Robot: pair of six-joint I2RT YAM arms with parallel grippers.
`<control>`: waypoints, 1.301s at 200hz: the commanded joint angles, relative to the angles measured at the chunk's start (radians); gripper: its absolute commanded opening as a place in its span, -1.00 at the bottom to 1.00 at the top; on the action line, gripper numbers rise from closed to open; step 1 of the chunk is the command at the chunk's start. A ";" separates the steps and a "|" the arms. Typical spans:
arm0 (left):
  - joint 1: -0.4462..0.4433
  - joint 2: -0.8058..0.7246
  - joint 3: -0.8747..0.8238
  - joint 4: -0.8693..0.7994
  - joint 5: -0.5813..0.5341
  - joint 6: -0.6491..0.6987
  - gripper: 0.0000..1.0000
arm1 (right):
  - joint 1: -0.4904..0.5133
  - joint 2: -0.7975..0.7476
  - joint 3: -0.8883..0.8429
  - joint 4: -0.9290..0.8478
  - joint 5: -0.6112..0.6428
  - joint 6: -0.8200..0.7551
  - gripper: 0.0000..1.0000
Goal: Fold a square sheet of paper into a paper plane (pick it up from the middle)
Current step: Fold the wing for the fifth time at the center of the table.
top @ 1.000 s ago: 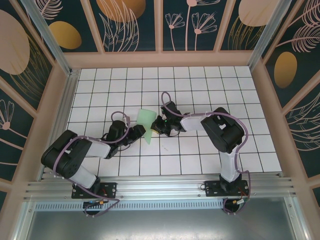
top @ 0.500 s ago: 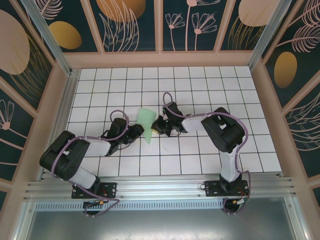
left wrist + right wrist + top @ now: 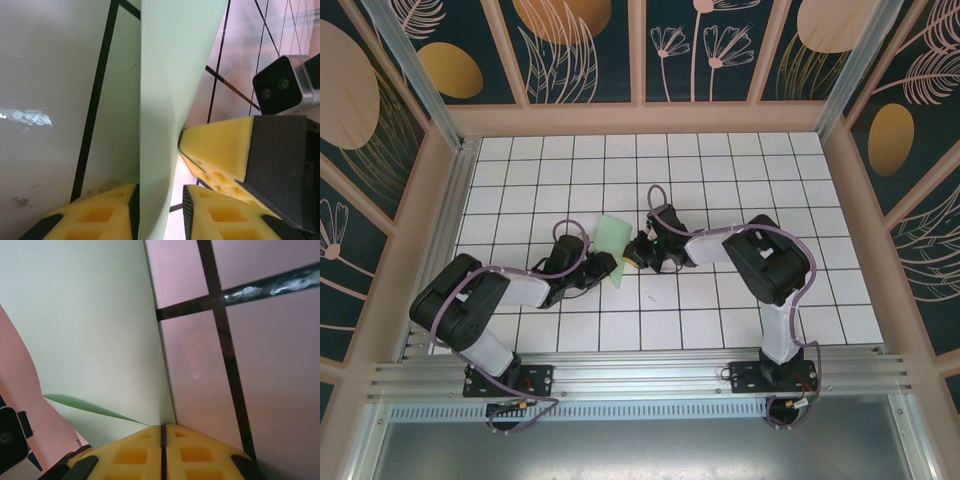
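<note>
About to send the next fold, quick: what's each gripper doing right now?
Left gripper: open, straddling the green paper, not clamped on it.
Right gripper: shut on the green paper's edge.

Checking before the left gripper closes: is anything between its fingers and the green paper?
Nothing visible. The paper runs between the fingers of the left gripper, with a thin gap at one side. The right gripper, shut on the paper's edge, sits just beside them, not between.
</note>
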 commanded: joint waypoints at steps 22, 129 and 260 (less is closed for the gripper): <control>-0.008 -0.009 -0.057 0.054 -0.004 0.016 -0.57 | -0.003 -0.008 -0.025 -0.021 -0.025 0.012 -0.70; -0.008 -0.047 0.032 -0.206 -0.160 0.490 -0.99 | -0.048 -0.208 0.012 -0.195 0.140 -0.179 -0.17; -0.053 -0.003 0.141 -0.318 -0.284 0.943 -1.00 | -0.096 -0.214 0.023 -0.162 0.082 -0.014 0.04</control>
